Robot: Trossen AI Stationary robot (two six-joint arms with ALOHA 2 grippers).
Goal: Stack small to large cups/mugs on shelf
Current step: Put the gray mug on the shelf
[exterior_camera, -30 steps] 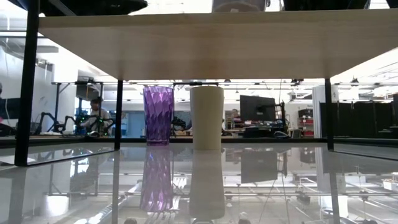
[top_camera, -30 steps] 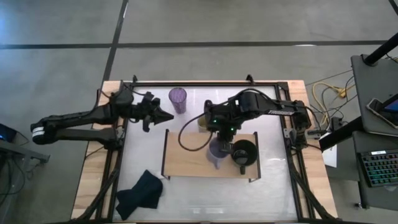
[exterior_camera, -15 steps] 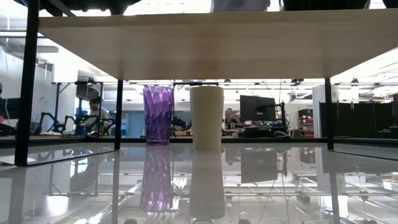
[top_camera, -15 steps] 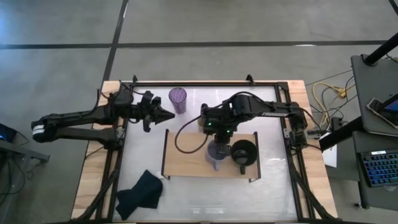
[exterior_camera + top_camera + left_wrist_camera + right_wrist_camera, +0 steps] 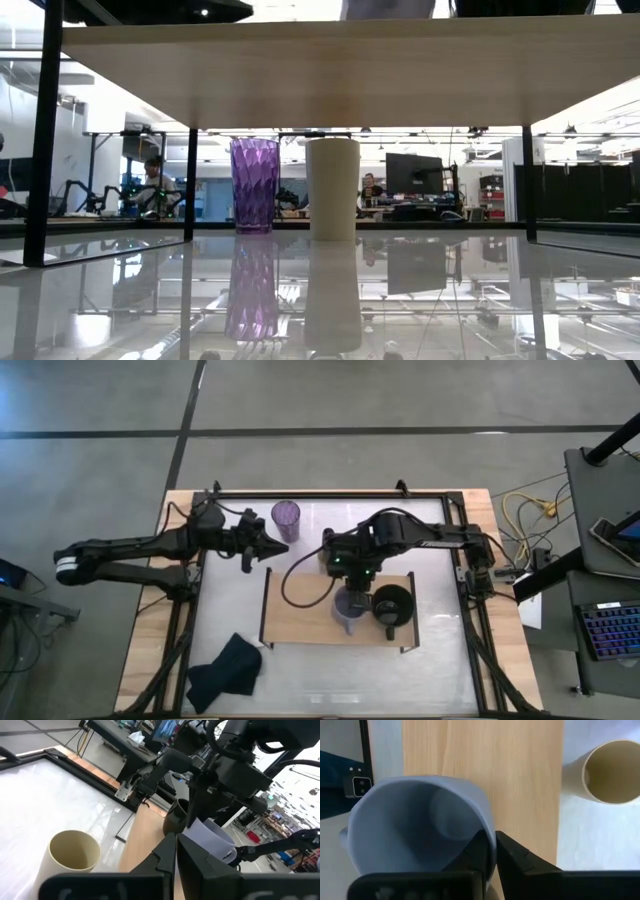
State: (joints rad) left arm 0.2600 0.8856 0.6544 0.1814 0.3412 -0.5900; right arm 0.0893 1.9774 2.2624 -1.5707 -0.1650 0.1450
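The shelf [image 5: 300,622] stands on the white tabletop [image 5: 440,660] and serves as the landmark here; on its board, towards the right end, sit the lavender-grey mug [image 5: 347,612] and, just beside it nearer that end, the black mug [image 5: 391,605]; the right gripper [image 5: 358,592] hangs over the lavender-grey mug [image 5: 415,827], its two fingers [image 5: 481,852] close together and pinching the mug's rim, one inside the wall and one outside, though whether the grip is firm cannot be told; beyond the shelf's far edge, on the tabletop, stands the pale yellow cup [image 5: 612,772], upright and open-mouthed, near the right arm's wrist; farther out from that same far edge, towards the shelf's left end, stands the purple tumbler [image 5: 286,518], upright; from table height the tumbler [image 5: 254,186] and the yellow cup [image 5: 332,188] show side by side, apart; the left gripper [image 5: 284,544] hovers just beside the tumbler, off the shelf's far left corner, its fingers [image 5: 167,862] pressed together on nothing; a dark cloth [image 5: 225,670] lies off the shelf's near left corner.
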